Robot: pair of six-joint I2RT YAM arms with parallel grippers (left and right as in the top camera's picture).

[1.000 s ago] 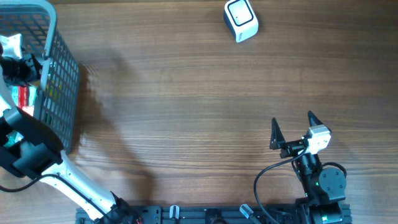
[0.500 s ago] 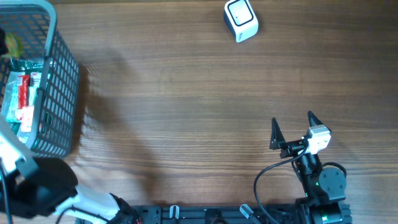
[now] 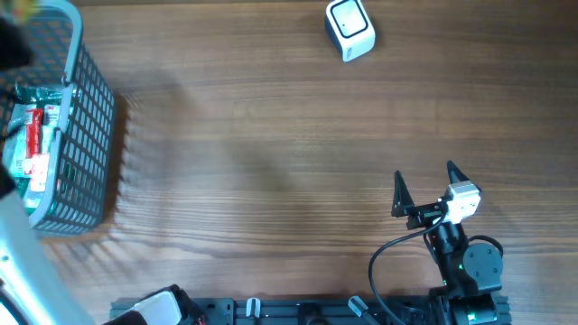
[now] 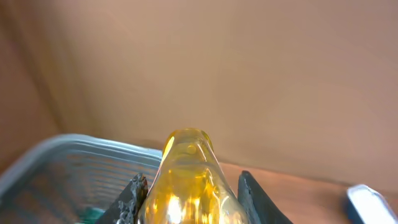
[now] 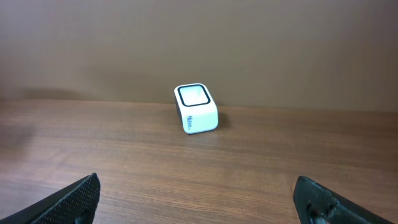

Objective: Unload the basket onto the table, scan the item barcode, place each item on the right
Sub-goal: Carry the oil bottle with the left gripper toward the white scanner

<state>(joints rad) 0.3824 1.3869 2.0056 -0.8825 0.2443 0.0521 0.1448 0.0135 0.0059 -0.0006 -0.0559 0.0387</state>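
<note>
A yellow see-through item [image 4: 186,180], rounded at its top, sits between the two dark fingers of my left gripper [image 4: 193,186], which is shut on it. It hangs in the air above the far end of the grey mesh basket [image 4: 74,149]. In the overhead view the left arm is only a white blur [image 3: 20,271] at the left edge. The white barcode scanner [image 3: 349,29] stands at the table's far side, window up, and also shows as scanner [image 5: 196,109] and scanner [image 4: 372,202]. My right gripper [image 3: 424,188] is open and holds nothing, far from the scanner.
The basket [image 3: 90,135] stands at the table's left edge and holds a red and white packet [image 3: 34,144] with other goods. Bare wooden table [image 3: 271,162] lies between the basket, the scanner and the right gripper [image 5: 196,196].
The left arm has risen out of the basket toward the camera, and its dark wrist no longer covers the basket. The right arm and the scanner have not moved.
</note>
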